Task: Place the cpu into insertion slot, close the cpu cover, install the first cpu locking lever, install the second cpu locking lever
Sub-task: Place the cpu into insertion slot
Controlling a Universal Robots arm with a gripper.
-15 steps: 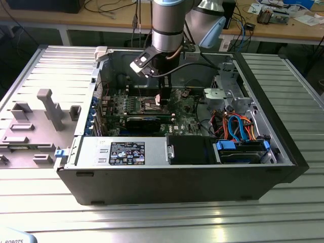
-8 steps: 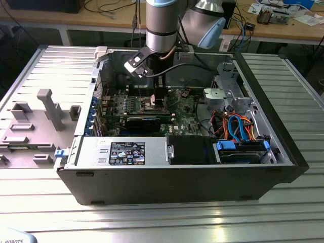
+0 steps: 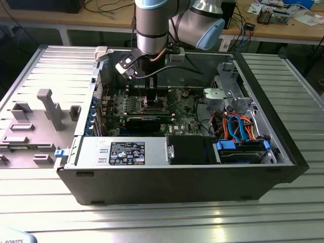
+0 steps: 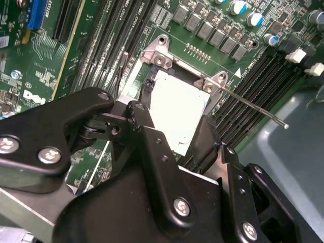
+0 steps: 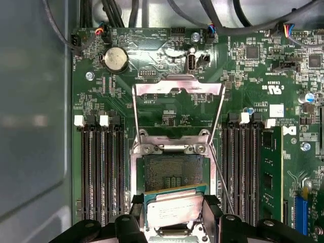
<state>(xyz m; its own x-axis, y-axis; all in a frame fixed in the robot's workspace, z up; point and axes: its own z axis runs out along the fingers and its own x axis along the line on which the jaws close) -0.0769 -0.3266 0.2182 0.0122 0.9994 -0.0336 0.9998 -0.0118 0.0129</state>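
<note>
The gripper (image 5: 174,216) grips the chip (image 5: 169,208) just above the bare socket (image 5: 172,169) — cover (image 5: 177,89) swung open.

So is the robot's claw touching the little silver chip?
Touching. In the first wrist view the gripper clamps the cpu from both sides, holding it just above the open insertion slot.
</note>
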